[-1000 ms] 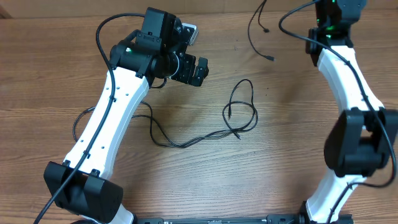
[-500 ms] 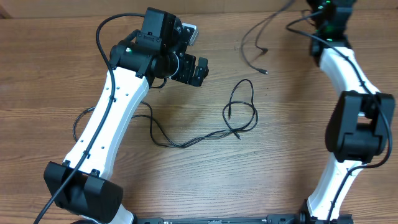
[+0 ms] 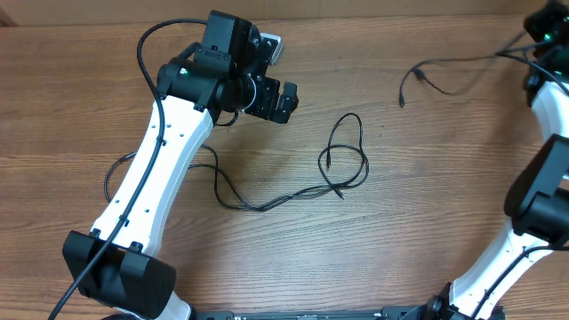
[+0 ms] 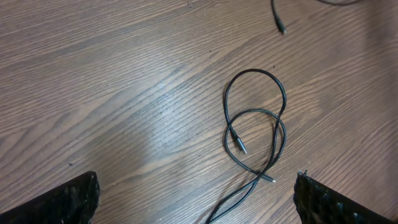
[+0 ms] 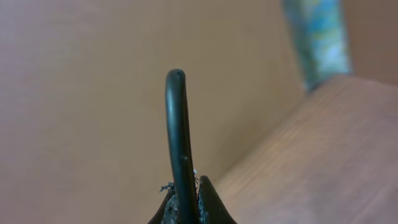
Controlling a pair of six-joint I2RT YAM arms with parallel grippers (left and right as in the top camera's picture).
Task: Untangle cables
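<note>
One thin black cable (image 3: 267,206) lies on the wooden table, its end curled in a double loop (image 4: 255,70) with a plug inside the loop. My left gripper (image 3: 277,100) hovers up and left of that loop, open, with nothing between its fingertips (image 4: 62,200). A second cable (image 3: 453,60) stretches from its free plug (image 4: 281,26) toward the far right, lifted off the wood. My right gripper (image 5: 186,208) is shut on that cable (image 5: 177,124), which arches up out of the pinched jaws. In the overhead view the right gripper itself is beyond the top right corner.
The left arm (image 3: 156,169) crosses the left half of the table, and a thicker black robot cable (image 3: 142,53) loops beside it. The right arm (image 3: 542,187) stands along the right edge. A blue-green object (image 5: 317,37) shows blurred in the right wrist view.
The right arm has swung out to the right, pulling its cable rightward across the far table. The left arm and the looped cable have not moved.
</note>
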